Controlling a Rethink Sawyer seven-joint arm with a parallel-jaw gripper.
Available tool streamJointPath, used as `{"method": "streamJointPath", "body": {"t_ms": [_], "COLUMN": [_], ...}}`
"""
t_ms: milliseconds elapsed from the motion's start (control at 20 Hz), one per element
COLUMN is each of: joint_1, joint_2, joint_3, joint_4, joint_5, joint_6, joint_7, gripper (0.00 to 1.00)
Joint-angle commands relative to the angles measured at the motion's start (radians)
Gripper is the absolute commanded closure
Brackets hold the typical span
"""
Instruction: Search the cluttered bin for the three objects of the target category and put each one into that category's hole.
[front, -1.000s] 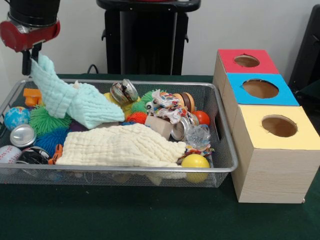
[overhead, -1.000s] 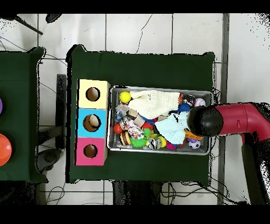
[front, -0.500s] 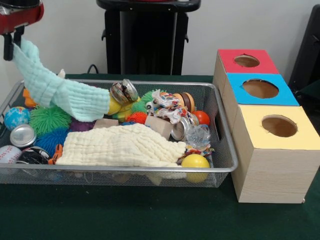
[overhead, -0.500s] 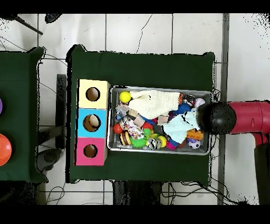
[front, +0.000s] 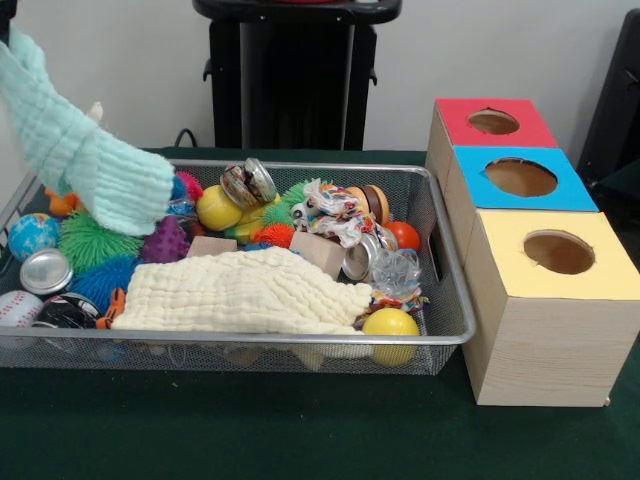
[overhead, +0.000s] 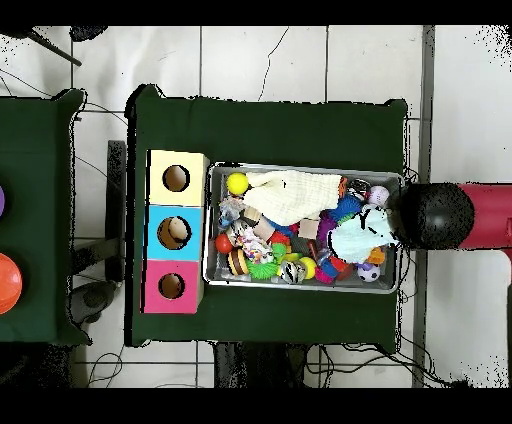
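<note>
A mint green cloth (front: 85, 150) hangs in the air over the left end of the wire bin (front: 250, 340), its lower end just above the toys. It is held from the top left corner, where only a dark sliver of my gripper (front: 6, 10) shows, shut on the cloth. In the overhead view the arm's black end (overhead: 432, 215) hides the gripper beside the mint cloth (overhead: 360, 238). Uncovered in the bin lie a yellow ball (front: 218, 208), a purple spiky ball (front: 165, 240) and a green spiky ball (front: 95, 240). Red (front: 495, 122), blue (front: 520, 178) and yellow (front: 555, 255) holed boxes stand to the right.
A cream cloth (front: 240, 290) covers the bin's front middle. Around it are a second yellow ball (front: 390, 325), a red ball (front: 404, 235), a wooden block (front: 318, 252), crushed cans (front: 248, 183), a globe ball (front: 30, 235) and a baseball (front: 18, 308).
My gripper has risen and moved a little to the left with the mint cloth, lifting it off the toys. A yellow ball and a purple spiky ball now show.
</note>
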Motion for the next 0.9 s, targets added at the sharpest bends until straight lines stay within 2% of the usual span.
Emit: {"method": "streamJointPath", "body": {"t_ms": [50,350,600,750,900], "joint_1": [-0.018,-0.021,-0.033,-0.039,-0.042], "joint_2": [-0.048,-0.038,-0.048,-0.042,-0.013], "joint_3": [0.041,0.039,0.030,0.016,-0.039], "joint_4": [-0.075,-0.104,-0.083,-0.054,0.013], "joint_5": [0.029,0.022,0.055,0.108,0.207], "joint_6": [0.172,0.191,0.160,0.118,0.051], "joint_7": [-0.349,-0.380,-0.329,-0.206,0.070], "gripper": [1.00,1.00,1.00,1.00,1.00]}}
